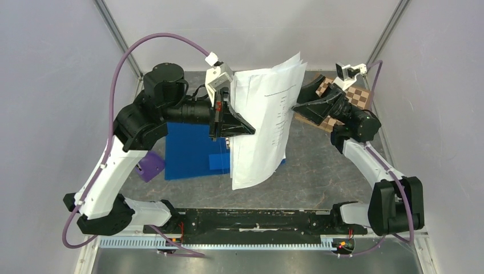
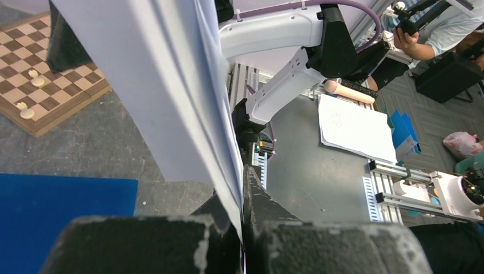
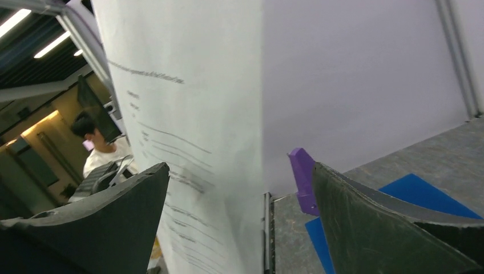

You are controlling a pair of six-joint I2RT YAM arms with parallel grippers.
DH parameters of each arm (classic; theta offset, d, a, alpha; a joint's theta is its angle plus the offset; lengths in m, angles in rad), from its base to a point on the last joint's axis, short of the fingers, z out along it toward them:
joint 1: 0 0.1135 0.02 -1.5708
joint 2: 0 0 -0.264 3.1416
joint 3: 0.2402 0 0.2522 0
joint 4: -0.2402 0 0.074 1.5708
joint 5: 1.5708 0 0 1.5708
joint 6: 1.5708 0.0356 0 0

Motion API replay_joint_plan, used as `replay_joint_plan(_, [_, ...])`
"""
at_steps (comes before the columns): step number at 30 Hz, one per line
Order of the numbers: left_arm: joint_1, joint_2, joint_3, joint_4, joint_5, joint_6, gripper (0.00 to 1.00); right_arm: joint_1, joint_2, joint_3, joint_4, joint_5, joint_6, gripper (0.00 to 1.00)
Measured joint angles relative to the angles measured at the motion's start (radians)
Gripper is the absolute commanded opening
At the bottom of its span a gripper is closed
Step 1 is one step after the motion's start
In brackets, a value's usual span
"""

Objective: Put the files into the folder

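Thin white paper sheets (image 1: pixel 265 125) hang upright, pinched in the left gripper (image 1: pixel 242 128) over the glossy blue plastic folder (image 1: pixel 191 154) toward the tabletop's (image 1: pixel 319 171) left edge; the right gripper (image 1: pixel 299 98) gapes astride them; best to catch every sheet squarely.

Item count: three single units and two groups are showing.
One thin glossy blue plastic folder (image 1: pixel 188 151), one brown chequered wooden chessboard (image 1: pixel 358 97) and one small purple plastic block (image 1: pixel 149 165) are showing; several white paper sheets (image 1: pixel 268 114) are hanging as one bundle, exact number unreadable; a few small pale round pieces (image 2: pixel 38 81) are sitting on the board.
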Motion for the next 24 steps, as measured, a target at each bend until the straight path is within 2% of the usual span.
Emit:
replay_joint_plan(8, [0.0,-0.006,-0.002,-0.008,-0.02,0.037,0.02,0.129,-0.051,0.031,0.002,-0.057,0.001,0.98])
replay_joint_plan(10, [0.0,-0.006,-0.003,-0.01,-0.027,0.051,0.02,0.135,-0.066,0.031,0.002,-0.068,0.001,0.93])
replay_joint_plan(14, [0.0,-0.013,-0.02,-0.01,-0.067,0.06,0.02,0.135,-0.093,0.031,0.002,-0.078,-0.002,0.7])
replay_joint_plan(19, [0.0,-0.049,-0.088,0.002,-0.153,0.077,0.02,0.135,-0.12,0.031,0.003,-0.089,-0.003,0.49])
replay_joint_plan(24, [0.002,-0.093,-0.19,0.052,-0.255,0.08,0.02,0.135,-0.136,-0.009,0.003,-0.098,-0.062,0.47])
